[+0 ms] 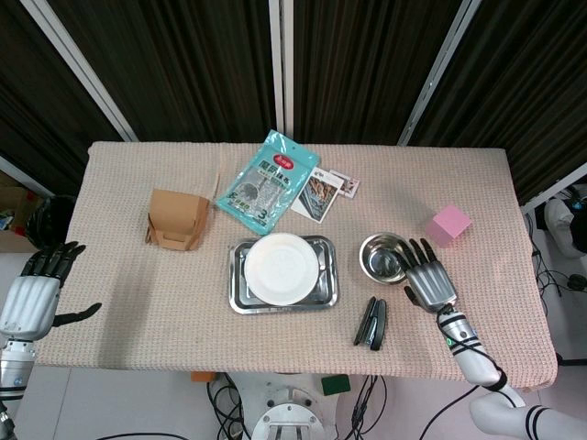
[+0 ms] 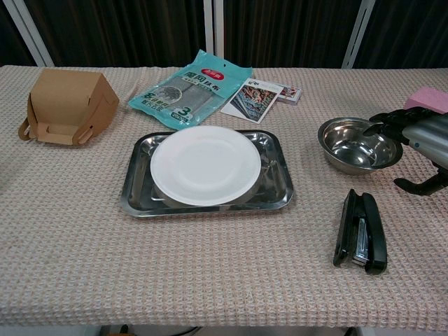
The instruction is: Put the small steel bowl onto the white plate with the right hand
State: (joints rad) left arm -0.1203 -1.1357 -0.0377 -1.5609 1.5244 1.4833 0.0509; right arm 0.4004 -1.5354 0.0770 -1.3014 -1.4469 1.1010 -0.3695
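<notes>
We see the right hand (image 1: 429, 282) beside the small steel bowl (image 1: 384, 257), fingers spread, holding nothing. The white plate (image 1: 280, 268) sits apart. The left hand (image 1: 32, 293) hangs spread-fingered.

The round white plate (image 2: 204, 164) is seated in the rectangular steel tray (image 2: 136, 189), taken here as the landmark. Behind the tray are found the teal plastic packet (image 2: 190, 89) and the printed cards (image 2: 253, 98). Left of the tray and behind it is set the brown cardboard box (image 2: 66, 105). Right of the tray is placed the small steel bowl (image 2: 357, 145), touched at its right side by the right robot hand (image 2: 418, 143). Right of the tray and before it is laid the black stapler (image 2: 361, 231).
</notes>
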